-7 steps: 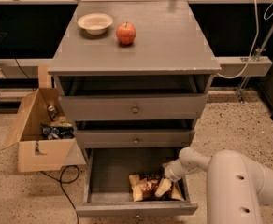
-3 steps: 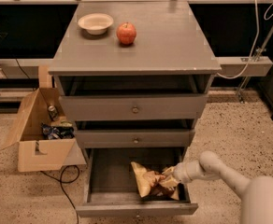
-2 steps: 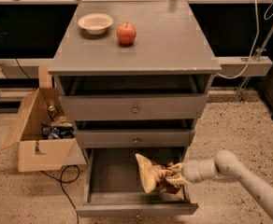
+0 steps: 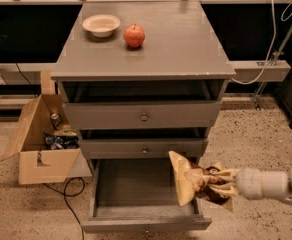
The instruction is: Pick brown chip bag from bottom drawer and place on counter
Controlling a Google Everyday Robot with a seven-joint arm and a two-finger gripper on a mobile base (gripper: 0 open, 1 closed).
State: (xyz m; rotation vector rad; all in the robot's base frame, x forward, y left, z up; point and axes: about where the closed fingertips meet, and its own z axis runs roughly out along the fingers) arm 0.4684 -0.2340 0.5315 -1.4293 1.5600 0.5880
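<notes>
The brown chip bag [image 4: 196,183] hangs tilted in the air above the right front corner of the open bottom drawer [image 4: 136,189], whose grey floor is bare. My gripper [image 4: 221,182] comes in from the right edge and is shut on the bag's right part, its pale fingers [image 4: 225,174] pinching the dark brown middle. The counter [image 4: 151,39] lies well above and behind the bag.
A white bowl [image 4: 101,24] and a red apple [image 4: 134,35] sit on the counter's back left. The two upper drawers [image 4: 143,116] are partly open. An open cardboard box [image 4: 43,139] with packets stands on the floor left of the cabinet. A cable [image 4: 68,194] lies beside it.
The gripper has lifted the chip bag off the drawer floor and pulled it up and to the right, out over the drawer's right front corner. The arm has drawn back to the right.
</notes>
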